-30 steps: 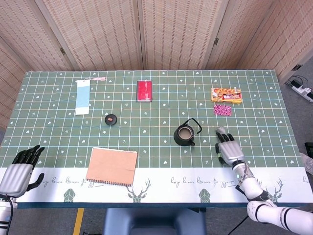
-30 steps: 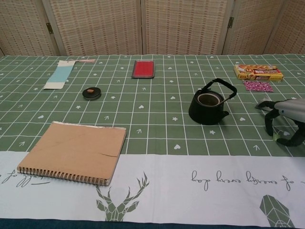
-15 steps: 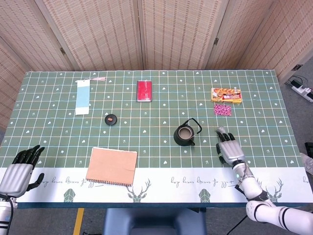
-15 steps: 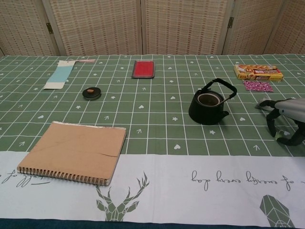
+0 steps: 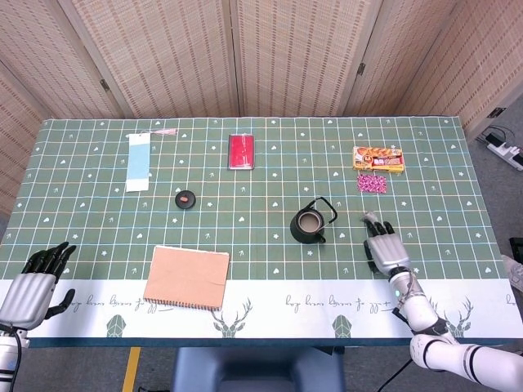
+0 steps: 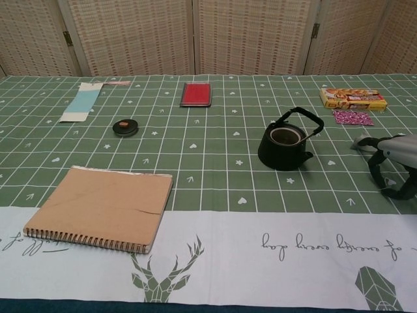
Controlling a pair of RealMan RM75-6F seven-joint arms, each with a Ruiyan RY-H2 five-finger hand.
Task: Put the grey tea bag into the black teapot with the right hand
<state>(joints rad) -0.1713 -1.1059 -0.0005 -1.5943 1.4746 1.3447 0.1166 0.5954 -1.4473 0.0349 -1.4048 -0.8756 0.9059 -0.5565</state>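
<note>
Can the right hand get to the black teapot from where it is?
Probably yes. The right hand sits on the table just to the right of the black teapot, with only bare green tablecloth between them, and the pot's top is open.

You've got a matt printed cloth (image 5: 270, 204) over the table, a dull black cast-metal-looking teapot (image 5: 310, 224), a kraft-paper notebook (image 5: 187, 277) with wire spiral binding, and your right hand (image 5: 384, 249) in smooth silver-grey and black plastic.
</note>
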